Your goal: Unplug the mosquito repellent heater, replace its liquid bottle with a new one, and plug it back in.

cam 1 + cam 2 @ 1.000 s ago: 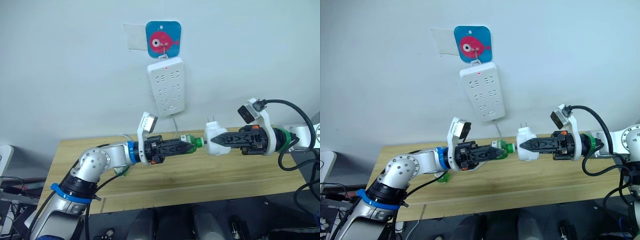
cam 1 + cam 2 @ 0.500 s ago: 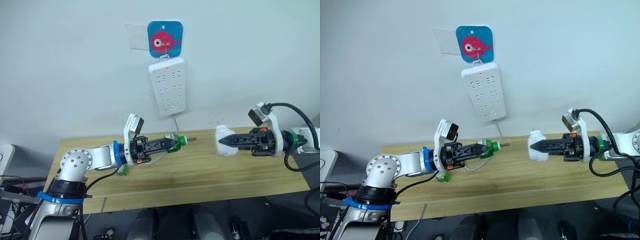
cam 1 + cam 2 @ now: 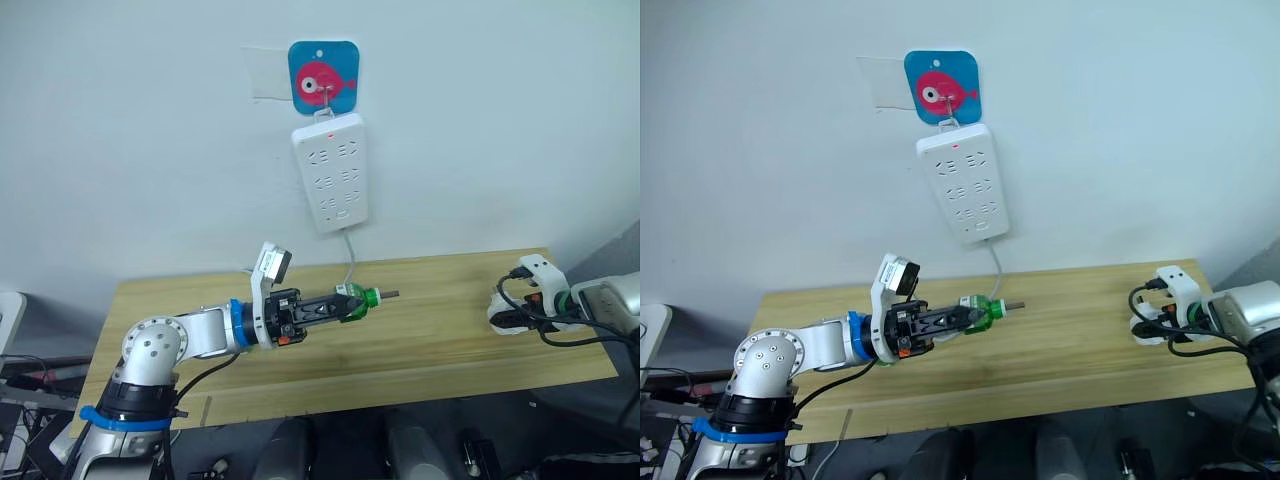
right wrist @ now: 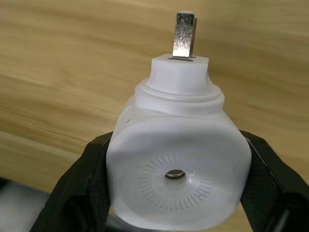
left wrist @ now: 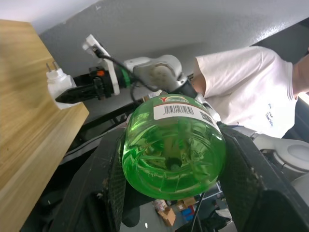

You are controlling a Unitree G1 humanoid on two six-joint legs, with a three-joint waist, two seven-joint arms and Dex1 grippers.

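Note:
A green liquid bottle (image 3: 357,300) with a thin wick at its neck hangs above the middle of the wooden table (image 3: 430,345). My left gripper (image 3: 345,304) is shut on it, and the left wrist view has the bottle's base (image 5: 174,145) between the black fingers (image 5: 106,188). At the table's right end my right gripper (image 3: 507,318) is shut on the mosquito repellent heater (image 3: 496,318), low over the wood. In the right wrist view the heater (image 4: 178,169) sits between the fingers (image 4: 79,193), vented face toward the camera and a metal prong (image 4: 185,39) pointing away.
A white power strip (image 3: 331,172) hangs on the wall from a blue fish hook (image 3: 323,75), its cable dropping onto the table. A person in a white shirt (image 5: 241,82) stands beyond the table's right side.
The bottle and heater met a second ago and are now far apart. My right arm has drawn back right and down with the heater. My left gripper still holds the bottle.

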